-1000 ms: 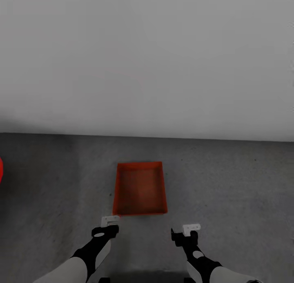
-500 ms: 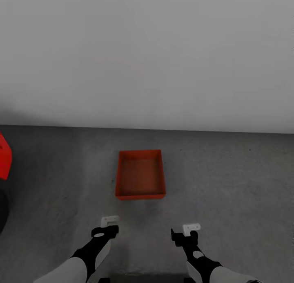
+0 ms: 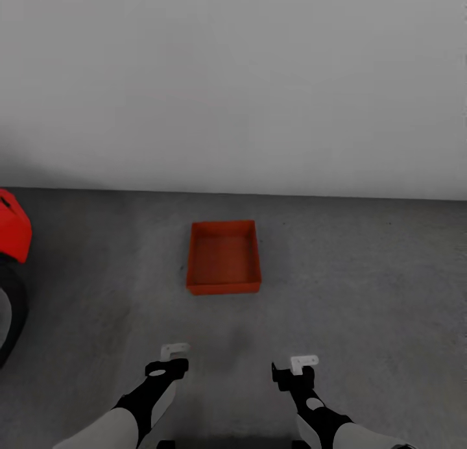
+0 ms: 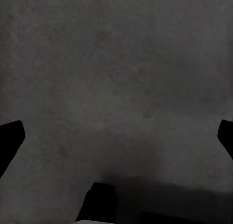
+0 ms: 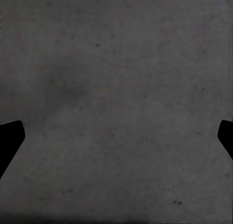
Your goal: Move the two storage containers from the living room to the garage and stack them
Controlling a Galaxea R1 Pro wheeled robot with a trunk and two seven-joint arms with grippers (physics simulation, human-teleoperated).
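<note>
Bin (image 3: 224, 257) on the garage floor (image 3: 363, 287), well ahead of both hands, between their lines.
Head view: left hand (image 3: 174, 351) and right hand (image 3: 303, 361) empty; thin-walled, probably light and stiff, so grip the long side rims. Wrist views: both wide apart over bare floor.

The head view looks down over the floor (image 3: 363, 274) toward the wall (image 3: 233, 79); both wrist views face that floor closely.

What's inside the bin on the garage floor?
Nothing visible: the bin sits open-topped on the concrete floor, its orange bottom bare. The strip just behind its near wall is hidden from the head view.
</note>
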